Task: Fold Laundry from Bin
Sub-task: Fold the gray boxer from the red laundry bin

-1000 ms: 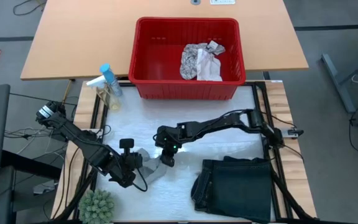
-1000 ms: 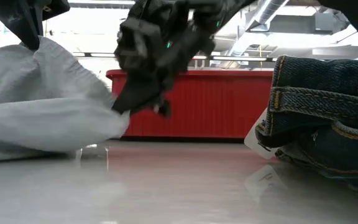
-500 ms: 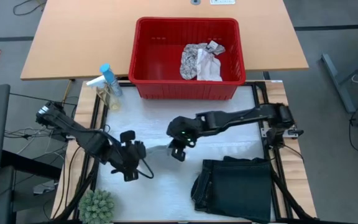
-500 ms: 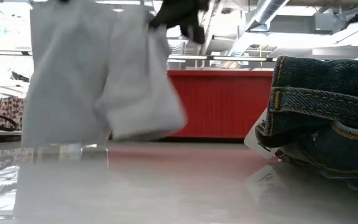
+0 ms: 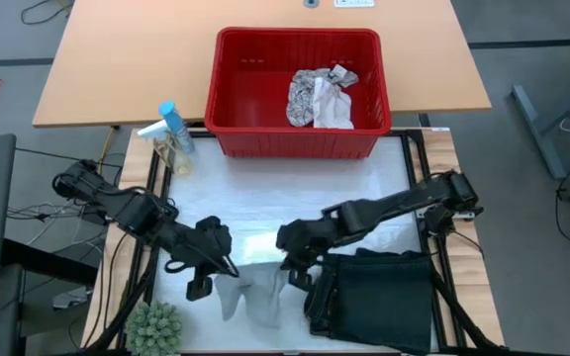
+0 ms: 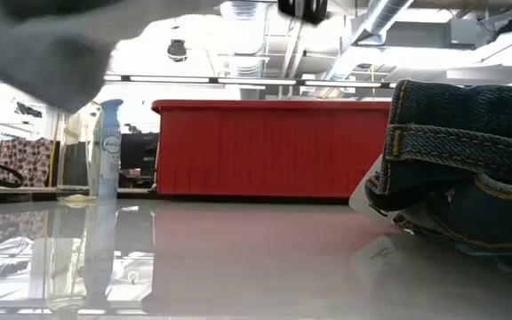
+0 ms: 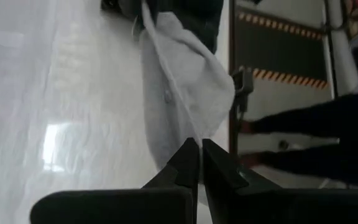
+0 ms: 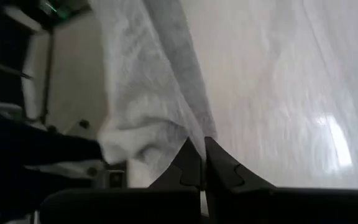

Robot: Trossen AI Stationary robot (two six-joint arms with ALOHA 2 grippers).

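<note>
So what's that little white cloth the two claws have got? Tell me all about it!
The small whitish cloth is plain, soft and looks like towelling. It hangs limp and creased above the table's near edge, between the jeans and the plant. The left claw and the right claw each pinch an edge of it, shut tight.
</note>
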